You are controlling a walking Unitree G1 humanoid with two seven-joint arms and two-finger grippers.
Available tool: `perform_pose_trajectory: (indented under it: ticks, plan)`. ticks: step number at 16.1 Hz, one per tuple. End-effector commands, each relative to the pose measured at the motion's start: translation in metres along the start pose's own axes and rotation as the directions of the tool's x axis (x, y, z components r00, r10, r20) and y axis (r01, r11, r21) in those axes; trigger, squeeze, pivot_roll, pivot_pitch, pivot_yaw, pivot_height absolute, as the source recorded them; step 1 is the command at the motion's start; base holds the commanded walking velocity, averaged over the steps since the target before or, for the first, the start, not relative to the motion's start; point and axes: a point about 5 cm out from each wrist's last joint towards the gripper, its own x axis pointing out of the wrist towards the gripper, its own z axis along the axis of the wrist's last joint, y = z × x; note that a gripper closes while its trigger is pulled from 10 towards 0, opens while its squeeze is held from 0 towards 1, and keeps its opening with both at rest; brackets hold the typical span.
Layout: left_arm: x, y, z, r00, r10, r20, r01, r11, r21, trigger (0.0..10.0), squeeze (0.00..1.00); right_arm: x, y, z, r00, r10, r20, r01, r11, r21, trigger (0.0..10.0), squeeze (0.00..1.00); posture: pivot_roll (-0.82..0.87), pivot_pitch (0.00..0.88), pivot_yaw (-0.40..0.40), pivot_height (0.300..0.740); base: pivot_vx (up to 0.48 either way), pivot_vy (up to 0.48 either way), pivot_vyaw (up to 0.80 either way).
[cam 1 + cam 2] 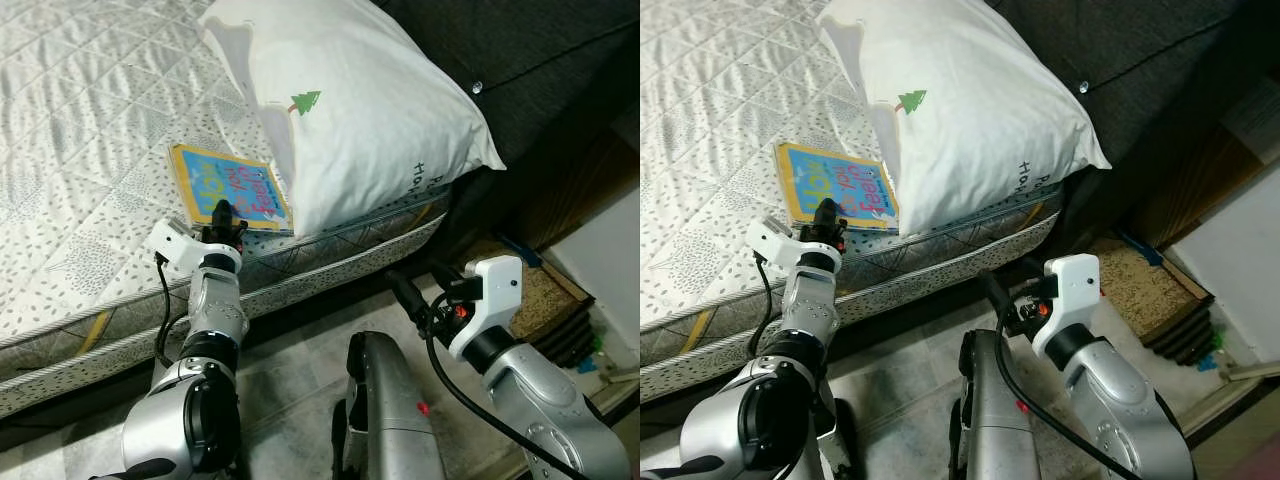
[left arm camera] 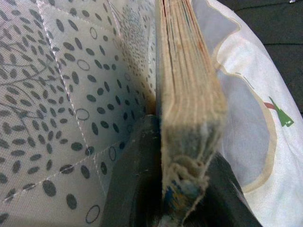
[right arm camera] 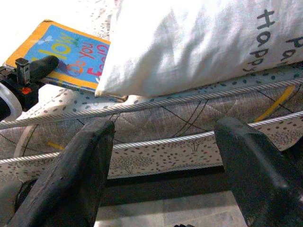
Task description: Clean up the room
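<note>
Quilted mattress [image 1: 80, 150] carries a picture book [image 1: 225, 187] near its front edge, the book's right side tucked under a white pillow [image 1: 350, 110] that blocks that side; bare quilt lies open to my left. My left gripper [image 1: 224, 222] is clamped on the book's near edge, shown in the left wrist view as worn pages [image 2: 189, 94] between both fingers. My right gripper [image 3: 161, 165] hangs open and empty below the mattress edge, above the floor [image 1: 290, 390].
</note>
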Motion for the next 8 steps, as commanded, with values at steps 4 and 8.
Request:
perform_pose_trajectory:
  ticks: [4, 8]
  plan:
    - [-0.015, 0.003, -0.039, 0.986, 0.032, -0.165, -0.029, 0.999, 0.016, 10.0, 0.00, 0.000, 0.000, 0.001, 1.000, -0.012, 0.004, 0.012, 1.000, -0.005, 10.0, 0.00, -0.28, 0.254, -0.096, 0.528, 0.000, 0.000, 0.00]
    - [-0.018, 0.004, -0.046, 0.976, 0.031, -0.215, -0.028, 0.999, 0.016, 10.0, 0.00, 0.003, 0.001, 0.001, 1.000, -0.008, 0.010, 0.008, 1.000, -0.007, 10.0, 0.00, -0.28, 0.241, -0.093, 0.528, 0.000, 0.000, 0.00]
